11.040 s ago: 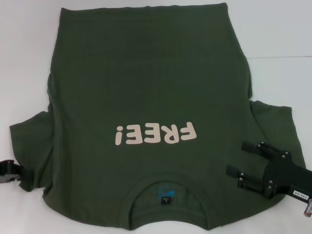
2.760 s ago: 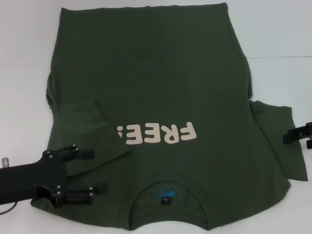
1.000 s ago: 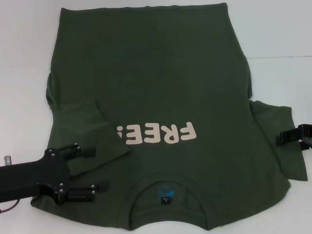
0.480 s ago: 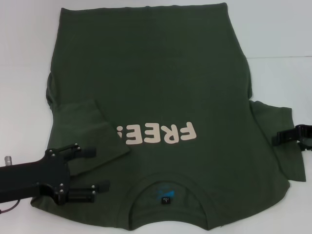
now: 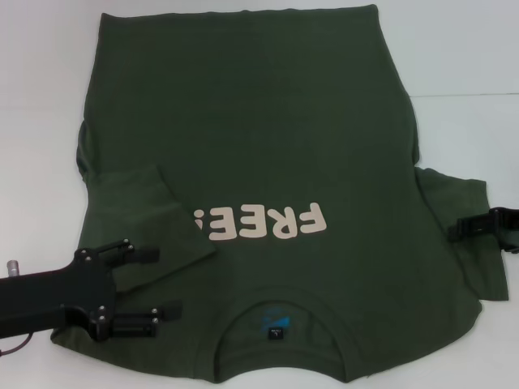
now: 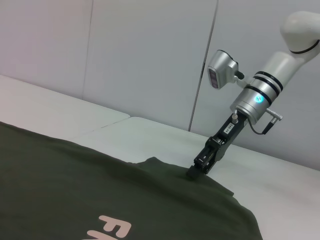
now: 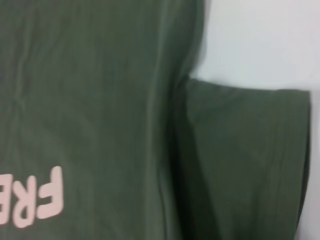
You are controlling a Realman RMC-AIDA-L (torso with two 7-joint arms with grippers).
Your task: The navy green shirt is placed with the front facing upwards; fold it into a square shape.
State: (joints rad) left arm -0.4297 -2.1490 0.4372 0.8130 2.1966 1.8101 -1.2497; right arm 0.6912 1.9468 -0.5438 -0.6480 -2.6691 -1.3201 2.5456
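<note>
We see the large dark olive-green short-sleeved cotton T-shirt (image 5: 268, 146) spread flat, front up, on the white table (image 5: 40, 97), its cream "FREE!" lettering (image 5: 259, 221) reading upside down to us and its round collar with a blue inner label (image 5: 277, 324) at the near edge. The sleeve on our left side (image 5: 150, 219) is folded inward over the chest, its corner touching the end of the lettering. Our black left gripper (image 5: 166, 281) hovers high over the near corner of that folded sleeve, its two fingers (image 5: 142, 253) spread wide with nothing between them. The sleeve on our right side (image 5: 458, 207) lies unfolded, flat on the table. Our black right gripper (image 5: 458, 229) reaches in from the right edge and rests over that sleeve; the left wrist view shows its tip (image 6: 196, 171) pressed down onto the cloth at the sleeve, but we cannot tell whether its fingers are parted or closed on the fabric. The right wrist view looks down on the flat right sleeve (image 7: 245, 165) beside the shirt body
</note>
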